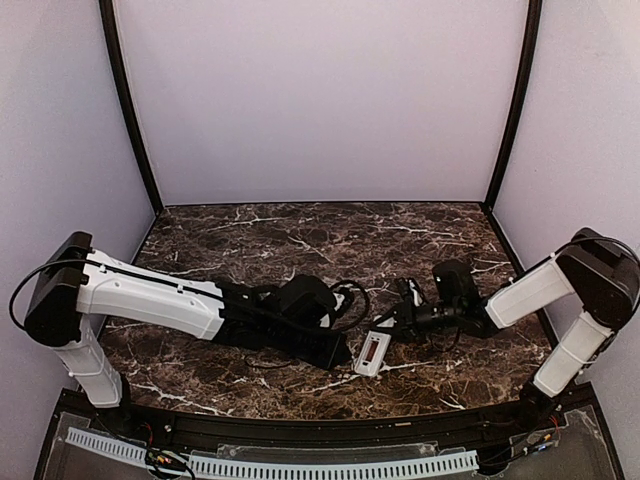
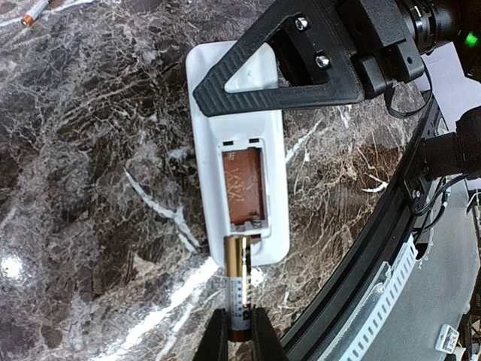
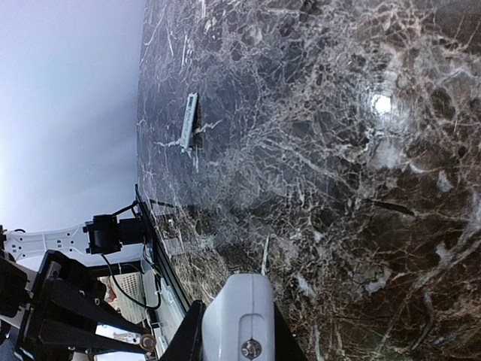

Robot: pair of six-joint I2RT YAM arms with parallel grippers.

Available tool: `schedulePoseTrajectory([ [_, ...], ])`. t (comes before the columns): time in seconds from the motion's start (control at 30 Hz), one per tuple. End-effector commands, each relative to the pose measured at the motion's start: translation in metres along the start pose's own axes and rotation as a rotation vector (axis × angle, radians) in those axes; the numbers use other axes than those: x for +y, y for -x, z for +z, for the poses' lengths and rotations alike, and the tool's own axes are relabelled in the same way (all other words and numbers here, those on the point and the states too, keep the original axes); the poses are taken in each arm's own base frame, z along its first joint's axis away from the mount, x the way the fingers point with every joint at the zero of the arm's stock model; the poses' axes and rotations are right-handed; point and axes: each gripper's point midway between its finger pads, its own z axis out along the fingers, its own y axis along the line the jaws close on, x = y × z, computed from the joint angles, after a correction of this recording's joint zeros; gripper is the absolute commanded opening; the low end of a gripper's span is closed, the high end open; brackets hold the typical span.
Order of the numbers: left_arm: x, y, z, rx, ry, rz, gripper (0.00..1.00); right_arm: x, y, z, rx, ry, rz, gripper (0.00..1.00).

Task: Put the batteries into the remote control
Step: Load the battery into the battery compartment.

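**A:** Since I can't see the table (image 1: 300,240), where's the remote (image 2: 244,129)?

**B:** Held back-up above the table, compartment (image 2: 244,184) open and empty; my right gripper (image 3: 237,331) clamps one end. My left gripper (image 2: 239,331) pinches a battery (image 2: 236,286) at the compartment's opposite end. None loaded yet.

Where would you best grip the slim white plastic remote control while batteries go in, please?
Grip the slim white plastic remote control by its solid end, across its width, coming from the side away from the open reddish recess. That should keep it clear for the gold-and-black cylindrical battery; the right gripper is at that end.
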Motion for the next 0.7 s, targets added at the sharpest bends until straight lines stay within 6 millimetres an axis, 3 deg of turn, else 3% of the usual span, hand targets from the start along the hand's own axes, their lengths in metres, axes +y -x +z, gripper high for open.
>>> schedulePoseTrajectory([
  [0.0,-0.019,0.001,0.007,0.028,-0.061,-0.062,0.00,0.005,0.002,0.008,-0.015,0.026,0.005,0.00],
  [0.3,-0.018,-0.005,0.024,0.068,-0.036,-0.108,0.00,0.010,-0.001,0.016,-0.004,0.049,0.019,0.00],
  [0.67,0.003,-0.010,0.036,0.106,0.101,-0.162,0.00,0.017,-0.007,0.019,0.010,0.086,0.011,0.00],
])
